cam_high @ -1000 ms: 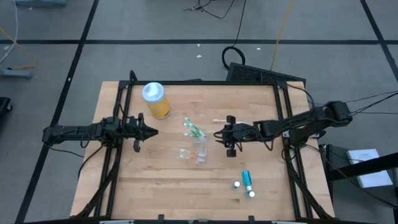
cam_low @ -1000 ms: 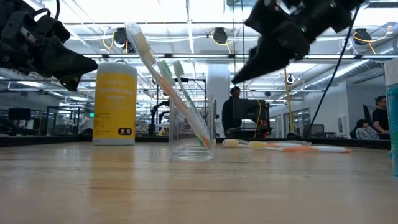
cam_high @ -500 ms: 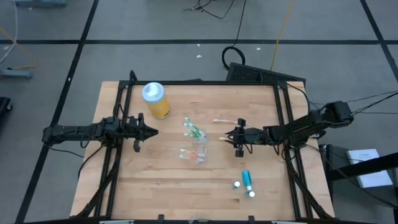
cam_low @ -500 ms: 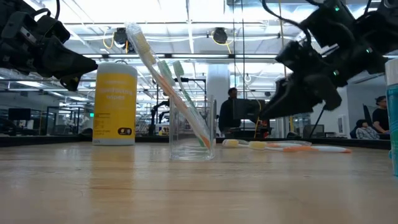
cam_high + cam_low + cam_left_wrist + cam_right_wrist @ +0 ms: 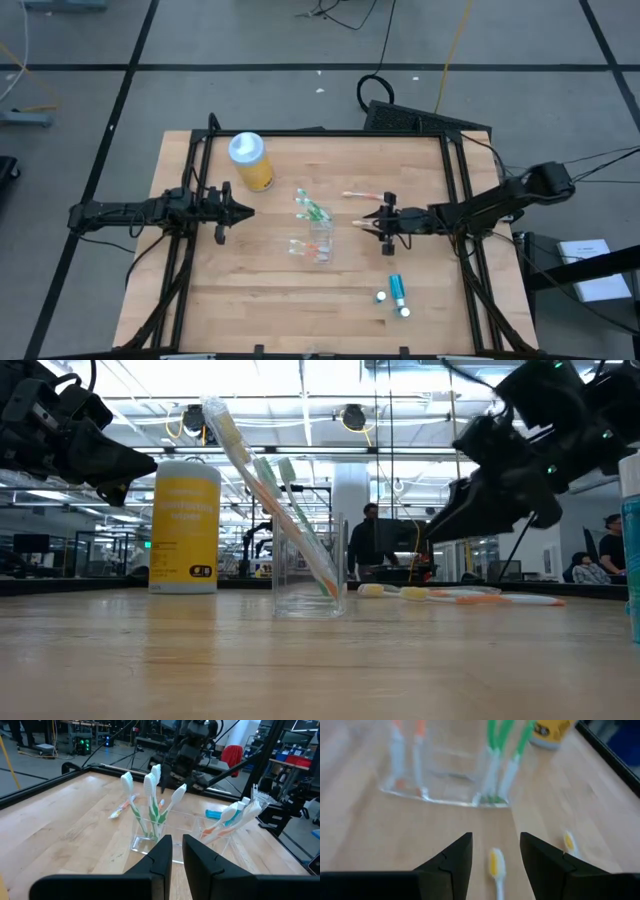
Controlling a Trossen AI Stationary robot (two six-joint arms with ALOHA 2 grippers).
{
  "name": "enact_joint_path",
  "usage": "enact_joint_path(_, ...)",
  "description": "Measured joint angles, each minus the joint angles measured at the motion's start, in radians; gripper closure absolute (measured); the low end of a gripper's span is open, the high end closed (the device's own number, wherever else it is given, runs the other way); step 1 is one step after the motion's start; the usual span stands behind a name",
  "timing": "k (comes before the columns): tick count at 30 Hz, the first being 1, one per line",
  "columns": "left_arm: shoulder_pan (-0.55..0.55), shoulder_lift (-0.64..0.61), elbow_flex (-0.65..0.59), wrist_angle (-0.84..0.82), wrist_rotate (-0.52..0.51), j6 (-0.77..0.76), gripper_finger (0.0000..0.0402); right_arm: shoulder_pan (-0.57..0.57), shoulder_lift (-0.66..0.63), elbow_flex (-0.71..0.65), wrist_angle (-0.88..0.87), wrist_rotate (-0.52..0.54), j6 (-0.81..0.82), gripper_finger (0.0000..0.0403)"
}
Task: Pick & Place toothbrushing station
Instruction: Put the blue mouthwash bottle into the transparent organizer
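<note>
A: Fig., high view. Where's the toothbrushing stn?
B: Mid-counter (image 5: 250,290). Clear cup (image 5: 320,240) stands upright near the centre, holding green toothbrushes (image 5: 312,210) and orange toothbrushes (image 5: 300,247) that lean out over its rim. In the left wrist view the holder looks like 2 clear compartments side by side: green ones (image 5: 150,815) in one, orange ones (image 5: 225,822) in the other.

A: Loose items?
B: 2 orange-and-white toothbrushes (image 5: 362,194) lie flat on the counter beyond the cup, toward the far edge; in the low view they lie behind and to the side of the cup (image 5: 460,596). 2 teal tubes (image 5: 397,291) w/ white caps, one lying and one upright, are near the front, on the right arm's side, well apart from the cup.

A: Right gripper?
B: Right gripper (image 5: 368,221) hangs above the counter just beside the cup, on the right arm's side, pointing at it. Fingers (image 5: 450,860) apart, nothing between them; one loose brush head (image 5: 495,862) shows on the counter in the gap, w/ the cup beyond.

A: Left gripper?
B: Left gripper (image 5: 243,211) waits at the counter's left edge, raised, aimed toward the cup. Fingers (image 5: 160,855) nearly together w/ a narrow gap, holding nothing.

A: Other objects?
B: Yellow bottle (image 5: 250,160) w/ pale blue lid, upright at the far left of the counter, apart from the stn
</note>
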Motion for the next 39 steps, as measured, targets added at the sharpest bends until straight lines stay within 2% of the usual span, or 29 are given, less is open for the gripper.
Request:
enact_joint_path(5,0.0,0.0,0.0,0.0,0.0,0.0,0.0353,0.076,-0.08,0.0,-0.028,-0.034,0.006,0.023)
enact_joint_path(10,0.0,0.0,0.0,0.0,0.0,0.0,0.0353,0.182,-0.174,0.013,-0.104,-0.076,0.148,0.0186)
enact_joint_path(12,0.0,0.0,0.0,0.0,0.0,0.0,0.0353,0.23,-0.199,0.056,-0.222,-0.083,0.235,0.0167)
enact_joint_path(15,0.0,0.0,0.0,0.0,0.0,0.0,0.0353,0.298,-0.212,0.164,-0.501,-0.081,0.388,0.0147)
enact_joint_path(19,0.0,0.0,0.0,0.0,0.0,0.0,0.0353,0.35,-0.168,0.305,-0.875,-0.084,0.66,0.0141)
enact_joint_path(22,0.0,0.0,0.0,0.0,0.0,0.0,0.0353,0.361,-0.119,0.361,-1.006,-0.17,0.842,0.0145)
enact_joint_path(26,0.0,0.0,0.0,0.0,0.0,0.0,0.0353,0.354,-0.04,0.37,-1.032,-0.36,1.04,0.0148)
enact_joint_path(30,0.0,0.0,0.0,0.0,0.0,0.0,0.0353,0.343,0.036,0.37,-1.032,-0.52,1.133,0.0148)
enact_joint_path(33,0.0,0.0,0.0,0.0,0.0,0.0,0.0353,0.343,0.073,0.37,-1.02,-0.574,1.138,0.0149)
enact_joint_path(39,0.0,0.0,0.0,0.0,0.0,0.0,0.0353,0.343,0.103,0.37,-0.94,-0.603,1.134,0.0149)
